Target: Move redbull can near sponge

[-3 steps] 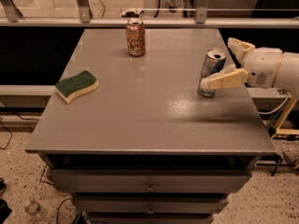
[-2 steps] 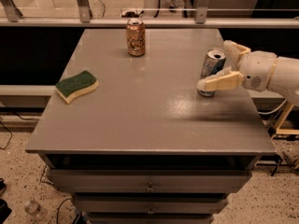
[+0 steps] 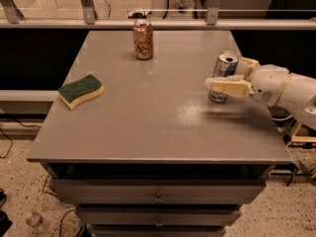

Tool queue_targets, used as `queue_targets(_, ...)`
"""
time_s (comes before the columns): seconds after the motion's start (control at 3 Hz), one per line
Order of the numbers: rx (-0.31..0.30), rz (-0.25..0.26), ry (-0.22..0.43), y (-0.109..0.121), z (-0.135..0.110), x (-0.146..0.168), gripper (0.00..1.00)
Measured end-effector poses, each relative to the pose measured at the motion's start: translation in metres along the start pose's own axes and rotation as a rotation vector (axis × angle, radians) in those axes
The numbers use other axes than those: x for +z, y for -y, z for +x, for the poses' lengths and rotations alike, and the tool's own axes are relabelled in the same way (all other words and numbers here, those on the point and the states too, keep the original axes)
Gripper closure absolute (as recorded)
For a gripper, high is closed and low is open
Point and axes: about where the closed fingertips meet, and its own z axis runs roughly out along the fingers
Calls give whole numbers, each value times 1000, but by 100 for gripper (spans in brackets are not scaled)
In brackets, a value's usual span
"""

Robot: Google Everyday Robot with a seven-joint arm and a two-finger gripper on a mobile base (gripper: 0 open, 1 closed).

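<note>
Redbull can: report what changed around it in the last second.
The hand moved slightly left alongside the redbull can, at the right side of the table. Whether it grips is unclear. The redbull can, still upright, the sponge and the orange-brown can stayed put.

The can (image 3: 226,64) is silver and blue, and the gripper (image 3: 223,76) at it is cream on a white arm (image 3: 289,89). The sponge (image 3: 80,90) is dark green over pale yellow. The brown can (image 3: 143,39) has an orange pattern, and the table (image 3: 148,117) is plain grey.

The table (image 3: 148,127) carries the sponge (image 3: 80,90), an orange-brown can (image 3: 143,39) and the redbull can (image 3: 224,65), with the gripper (image 3: 225,76) at it.
</note>
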Motion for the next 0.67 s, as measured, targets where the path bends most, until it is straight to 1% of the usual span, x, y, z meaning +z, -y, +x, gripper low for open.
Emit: queue_targets(0.67, -1, -9, 8, -3, -1, 5, 79)
